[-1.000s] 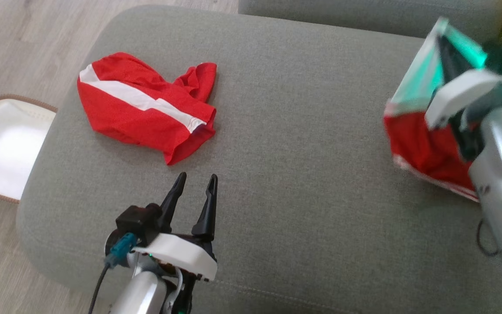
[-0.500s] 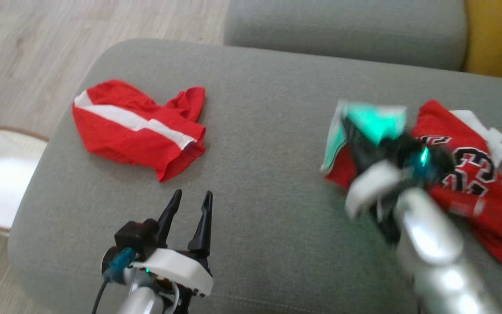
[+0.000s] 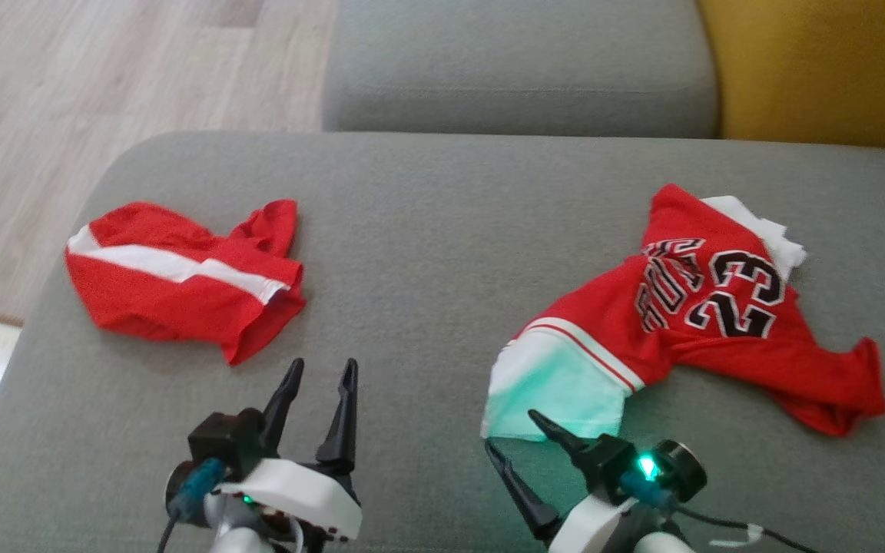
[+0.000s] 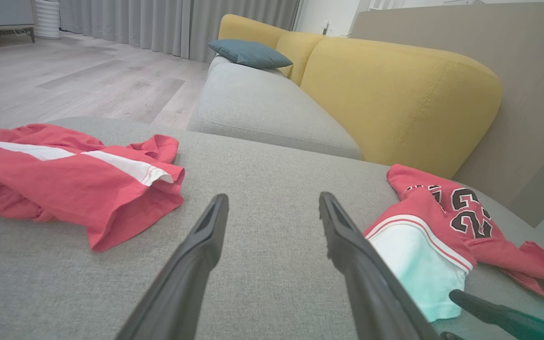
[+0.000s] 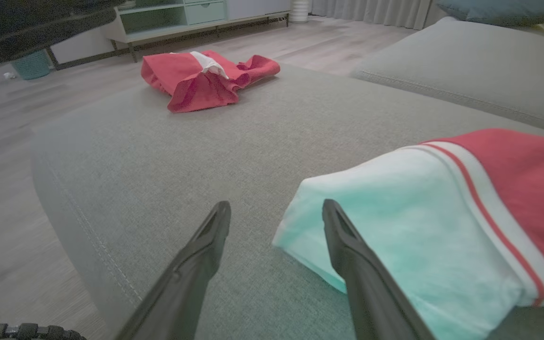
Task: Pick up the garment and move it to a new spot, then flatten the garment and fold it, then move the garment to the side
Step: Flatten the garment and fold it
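Jersey: lettering beside the 23 creased, unreadable; cropped at right wrist view's right edge. Shorts: cropped at left wrist view's left edge.

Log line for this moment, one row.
jersey: crumpled on sofa | right gripper: open at its hem | left gripper: open, empty | shorts: lying apart

The red jersey numbered 23 lies rumpled, unfolded, on the grey cushion.

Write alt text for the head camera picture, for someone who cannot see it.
A red number 23 jersey lies crumpled on a grey sofa cushion, its white hem ahead of the open right gripper. The open left gripper points toward bare cushion beside a red garment with a white stripe.
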{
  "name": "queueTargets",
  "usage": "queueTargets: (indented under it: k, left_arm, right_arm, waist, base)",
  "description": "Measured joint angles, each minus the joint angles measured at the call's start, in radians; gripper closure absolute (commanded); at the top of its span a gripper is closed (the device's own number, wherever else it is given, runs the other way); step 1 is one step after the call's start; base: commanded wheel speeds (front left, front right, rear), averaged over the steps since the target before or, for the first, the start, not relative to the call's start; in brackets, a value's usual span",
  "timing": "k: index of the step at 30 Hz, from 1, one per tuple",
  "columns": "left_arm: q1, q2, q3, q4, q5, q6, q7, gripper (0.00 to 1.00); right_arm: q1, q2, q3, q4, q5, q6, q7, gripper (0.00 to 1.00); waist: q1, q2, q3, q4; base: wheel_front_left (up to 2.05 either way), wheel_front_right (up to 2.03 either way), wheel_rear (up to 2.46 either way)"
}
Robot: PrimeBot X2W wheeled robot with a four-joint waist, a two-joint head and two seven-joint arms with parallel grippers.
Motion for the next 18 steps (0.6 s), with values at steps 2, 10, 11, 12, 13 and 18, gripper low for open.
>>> queueTargets:
  k: [2, 10, 11, 12, 13, 18]
  left_arm:
    - [0.007, 0.0, 0.01, 0.0, 0.0, 0.0, 0.0, 0.0]
    - [0.019, 0.0, 0.026, -0.011, 0.0, 0.0, 0.0, 0.0]
    - [0.02, 0.0, 0.026, -0.012, -0.002, 0.001, 0.0, 0.0]
    - [0.02, 0.0, 0.025, -0.015, -0.006, 0.001, 0.0, 0.0]
    - [0.02, 0.0, 0.025, -0.019, -0.012, 0.001, 0.0, 0.0]
    - [0.02, 0.0, 0.019, -0.031, -0.036, 0.001, 0.0, 0.0]
  right_arm:
    - [0.01, 0.003, -0.008, -0.019, 0.01, 0.0, 0.008, 0.0]
    - [0.015, 0.005, -0.247, -0.137, -0.039, 0.0, 0.016, 0.0]
    - [0.018, 0.005, -0.288, -0.159, -0.053, 0.0, 0.018, 0.0]
    - [0.022, 0.005, -0.33, -0.18, -0.064, 0.0, 0.024, 0.0]
    - [0.028, 0.006, -0.373, -0.201, -0.072, 0.0, 0.024, 0.0]
    - [0.105, 0.01, -0.58, -0.3, -0.088, 0.0, 0.023, 0.0]
  waist:
    - [0.0, 0.0, -0.009, -0.018]
    - [0.0, 0.0, -0.034, -0.094]
    - [0.0, 0.0, -0.036, -0.102]
    - [0.0, 0.0, -0.036, -0.11]
    - [0.0, 0.0, -0.036, -0.117]
    - [0.0, 0.0, -0.029, -0.139]
  base:
    - [0.0, 0.0, 0.0]
    - [0.0, 0.0, 0.0]
    - [0.0, 0.0, 0.0]
    - [0.0, 0.0, 0.0]
    - [0.0, 0.0, 0.0]
    - [0.0, 0.0, 0.0]
